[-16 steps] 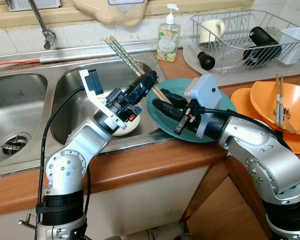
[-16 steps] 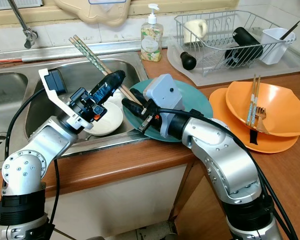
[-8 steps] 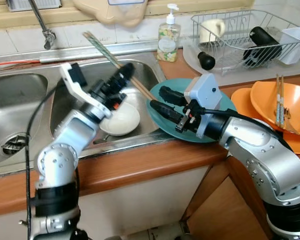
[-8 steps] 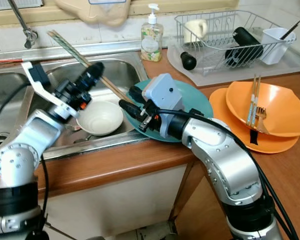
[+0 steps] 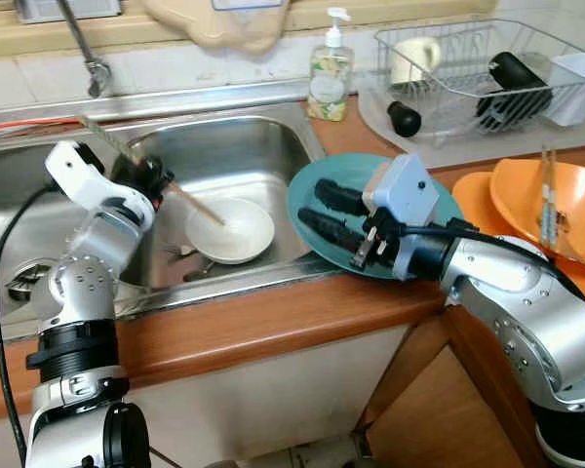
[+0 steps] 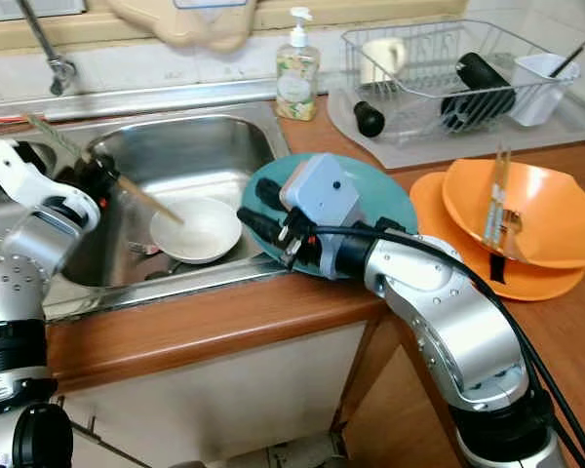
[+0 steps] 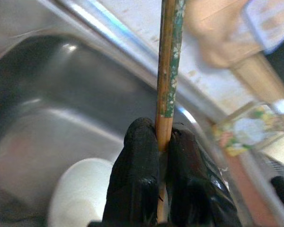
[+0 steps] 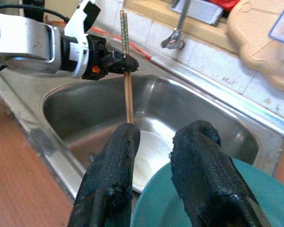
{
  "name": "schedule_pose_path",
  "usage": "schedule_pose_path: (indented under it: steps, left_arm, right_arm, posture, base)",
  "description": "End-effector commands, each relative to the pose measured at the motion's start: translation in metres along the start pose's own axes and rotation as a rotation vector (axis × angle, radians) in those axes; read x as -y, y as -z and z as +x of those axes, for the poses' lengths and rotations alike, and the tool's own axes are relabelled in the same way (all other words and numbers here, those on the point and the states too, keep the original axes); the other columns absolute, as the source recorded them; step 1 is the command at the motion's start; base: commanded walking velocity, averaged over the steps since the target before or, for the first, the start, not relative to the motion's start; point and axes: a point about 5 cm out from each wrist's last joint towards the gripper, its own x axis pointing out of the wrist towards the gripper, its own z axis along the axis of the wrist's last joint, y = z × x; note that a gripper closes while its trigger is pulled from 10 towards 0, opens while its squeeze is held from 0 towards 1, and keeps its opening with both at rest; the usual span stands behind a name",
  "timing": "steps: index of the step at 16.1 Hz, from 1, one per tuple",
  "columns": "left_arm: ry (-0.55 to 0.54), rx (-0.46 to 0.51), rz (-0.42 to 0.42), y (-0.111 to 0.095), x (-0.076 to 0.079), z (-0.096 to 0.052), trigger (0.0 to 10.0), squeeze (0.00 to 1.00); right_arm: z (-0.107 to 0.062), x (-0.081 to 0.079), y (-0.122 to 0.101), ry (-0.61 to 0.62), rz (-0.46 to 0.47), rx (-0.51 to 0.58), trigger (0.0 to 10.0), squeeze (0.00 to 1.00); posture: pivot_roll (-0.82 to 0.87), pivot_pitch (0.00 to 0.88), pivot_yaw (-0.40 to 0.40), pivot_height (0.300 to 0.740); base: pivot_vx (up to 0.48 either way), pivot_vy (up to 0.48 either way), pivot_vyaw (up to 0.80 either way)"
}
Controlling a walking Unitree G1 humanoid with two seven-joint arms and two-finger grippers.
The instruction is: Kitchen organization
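Observation:
My left gripper (image 5: 154,180) is shut on a pair of patterned wooden chopsticks (image 5: 190,203) over the left side of the right sink basin. Their lower tips point down at a white bowl (image 5: 229,229) lying in that basin. The left wrist view shows the chopsticks (image 7: 169,61) pinched between the fingers (image 7: 142,156), with the bowl (image 7: 80,189) below. My right gripper (image 5: 309,202) is open just above a teal plate (image 5: 439,210) on the counter beside the sink. In the right wrist view nothing sits between its fingers (image 8: 118,156).
A dish rack (image 5: 478,68) with a cup and a dark bottle stands at the back right. A soap bottle (image 5: 329,68) is behind the plate. Stacked orange bowls (image 5: 565,214) hold chopsticks and a fork. The tap (image 5: 83,44) and a second basin (image 5: 24,278) lie to the left.
My left arm has swung left across the sink with the chopsticks, away from the teal plate, uncovering the white bowl. The right gripper has stayed open over the plate.

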Motion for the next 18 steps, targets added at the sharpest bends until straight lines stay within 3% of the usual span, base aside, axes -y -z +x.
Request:
schedule_pose_path:
  steps: [1,2,3,4,5,8,13,15,16,18]
  left_arm:
    - [-0.028,-0.005,0.014,-0.002,0.000,0.002,0.0,0.00]
    - [-0.084,-0.073,0.027,0.007,-0.006,0.007,0.0,0.00]
    - [-0.118,-0.146,0.059,0.018,-0.009,0.011,10.0,0.00]
    - [-0.125,-0.172,0.075,0.023,-0.010,0.013,10.0,0.00]
    - [-0.154,-0.221,0.097,0.031,-0.014,0.015,10.0,1.00]
    - [-0.208,-0.270,0.120,0.041,-0.020,0.019,10.0,1.00]
    - [-0.199,-0.303,0.175,0.046,-0.020,0.023,10.0,1.00]
    - [-0.191,-0.306,0.194,0.046,-0.020,0.023,10.0,1.00]
    - [-0.186,-0.308,0.194,0.047,-0.020,0.023,10.0,1.00]
    - [-0.186,-0.308,0.194,0.047,-0.020,0.023,10.0,1.00]
  right_arm:
    - [-0.002,-0.004,0.000,-0.022,0.001,-0.005,10.0,0.00]
    - [-0.003,-0.007,0.002,-0.034,0.002,-0.027,10.0,0.00]
    - [-0.003,-0.008,0.004,-0.040,0.004,-0.039,10.0,0.00]
    - [-0.003,-0.008,0.005,-0.041,0.005,-0.044,10.0,0.00]
    - [-0.003,-0.008,0.006,-0.040,0.007,-0.054,10.0,0.00]
    - [-0.004,-0.001,0.011,0.036,0.010,-0.083,10.0,0.00]
    - [-0.014,0.020,0.018,0.265,0.071,-0.110,10.0,0.00]
    - [-0.020,0.027,0.022,0.346,0.110,-0.125,10.0,0.05]
    - [-0.024,0.033,0.025,0.396,0.130,-0.140,10.0,1.00]
    - [-0.024,0.033,0.025,0.396,0.130,-0.140,10.0,1.00]
  posture:
    - [-0.08,0.000,0.089,0.740]
    - [-0.08,0.000,0.089,0.740]
    - [-0.08,0.000,0.089,0.740]
    - [-0.08,0.000,0.089,0.740]
    - [-0.08,0.000,0.089,0.740]
    - [-0.08,0.000,0.095,0.740]
    - [-0.09,0.000,0.094,0.740]
    - [-0.09,0.000,0.093,0.740]
    - [-0.09,0.000,0.090,0.740]
    - [-0.09,0.000,0.090,0.740]
  base:
    - [0.000,0.000,0.00]
    - [0.000,0.000,0.00]
    - [0.000,0.000,0.00]
    - [0.000,0.000,0.00]
    - [0.000,0.000,0.00]
    - [0.000,0.000,0.00]
    - [0.000,0.000,0.00]
    - [0.000,0.000,0.00]
    - [0.000,0.000,0.00]
    - [0.000,0.000,0.00]
